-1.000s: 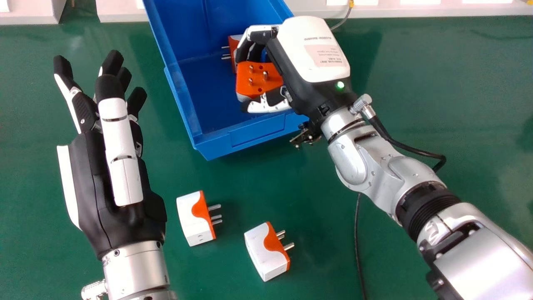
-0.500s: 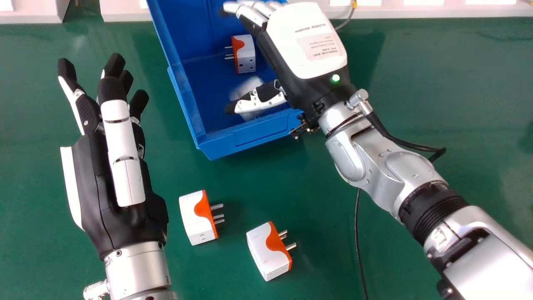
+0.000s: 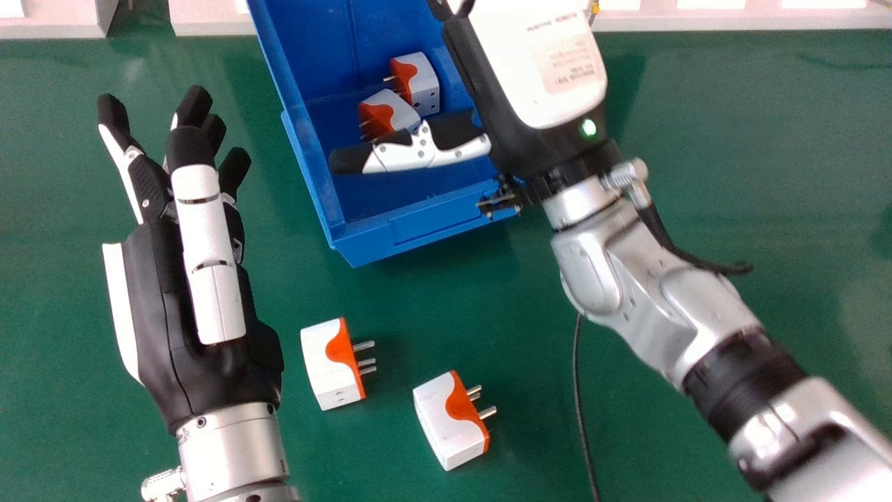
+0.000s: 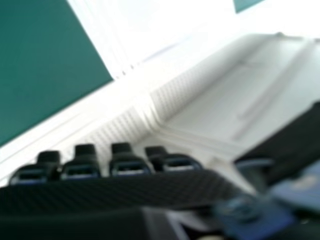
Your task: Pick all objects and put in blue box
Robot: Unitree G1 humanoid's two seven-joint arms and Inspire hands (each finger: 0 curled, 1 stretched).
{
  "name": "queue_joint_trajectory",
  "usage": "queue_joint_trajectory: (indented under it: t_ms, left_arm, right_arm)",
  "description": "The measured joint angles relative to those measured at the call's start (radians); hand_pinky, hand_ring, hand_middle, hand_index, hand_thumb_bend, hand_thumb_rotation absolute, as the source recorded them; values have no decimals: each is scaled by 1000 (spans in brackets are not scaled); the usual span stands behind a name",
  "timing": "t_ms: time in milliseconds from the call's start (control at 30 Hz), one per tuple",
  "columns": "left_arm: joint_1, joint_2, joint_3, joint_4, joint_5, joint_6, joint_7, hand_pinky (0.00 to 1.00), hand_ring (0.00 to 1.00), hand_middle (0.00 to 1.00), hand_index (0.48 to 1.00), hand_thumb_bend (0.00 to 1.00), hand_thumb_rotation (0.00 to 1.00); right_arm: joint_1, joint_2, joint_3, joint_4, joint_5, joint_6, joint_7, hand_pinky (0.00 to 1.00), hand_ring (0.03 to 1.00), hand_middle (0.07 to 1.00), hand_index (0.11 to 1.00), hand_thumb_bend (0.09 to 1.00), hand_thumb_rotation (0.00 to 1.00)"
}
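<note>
Two white and orange plug adapters lie inside the blue box [image 3: 432,232], a rear adapter [image 3: 421,82] and, touching it, a front adapter [image 3: 394,115] partly behind my right thumb. My right hand [image 3: 536,70] is over the box's right side with nothing held, its thumb stretched out across the box. In the right hand view my right hand [image 4: 115,192] has its fingers extended. Two more adapters rest on the green table, a left one [image 3: 331,366] and a right one [image 3: 449,422], prongs pointing right. My left hand [image 3: 202,279] is open and empty, left of the box.
The green table [image 3: 732,153] extends right of the box. A black cable [image 3: 580,418] runs down the table beside the right forearm. Pale panels [image 3: 697,17] line the table's far edge.
My right hand has let go of an adapter, which dropped into the box and now lies against the other one. The hand has opened and shifted up and right. The left hand stays nearly still.
</note>
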Motion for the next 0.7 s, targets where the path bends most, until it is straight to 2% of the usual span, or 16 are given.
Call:
queue_joint_trajectory:
  t_ms: [100, 267, 367, 467, 533, 633, 700]
  left_arm:
    - [2, 1, -1, -17, 0, 4, 5, 901, 933, 917, 905, 584, 815]
    - [6, 2, -4, -23, 0, 10, 3, 900, 933, 916, 904, 585, 815]
    - [11, 2, -4, -28, 0, 10, 1, 902, 937, 925, 913, 578, 824]
    - [13, 2, -5, -28, 0, 12, -4, 905, 940, 932, 917, 586, 821]
    - [14, 2, -5, -31, 0, 16, -5, 902, 940, 934, 918, 588, 822]
    - [15, 2, -5, -35, 0, 32, -5, 906, 942, 937, 921, 592, 823]
    - [16, 3, -6, -37, 0, 34, -5, 908, 943, 939, 922, 592, 826]
  right_arm:
    - [168, -9, -48, -197, 47, 0, 25, 1000, 1000, 1000, 1000, 1000, 816]
    - [401, -30, -88, -424, 142, -2, 141, 1000, 1000, 1000, 1000, 1000, 804]
    - [583, -65, -105, -570, 236, 1, 304, 904, 965, 982, 1000, 1000, 775]
    - [696, -115, -100, -605, 303, 19, 481, 867, 946, 962, 1000, 1000, 759]
    - [758, -143, -87, -603, 310, 41, 591, 855, 939, 951, 1000, 1000, 753]
    - [780, -142, -72, -590, 310, 46, 650, 848, 933, 950, 990, 1000, 740]
    - [788, -130, -57, -558, 310, 43, 669, 853, 935, 951, 987, 1000, 732]
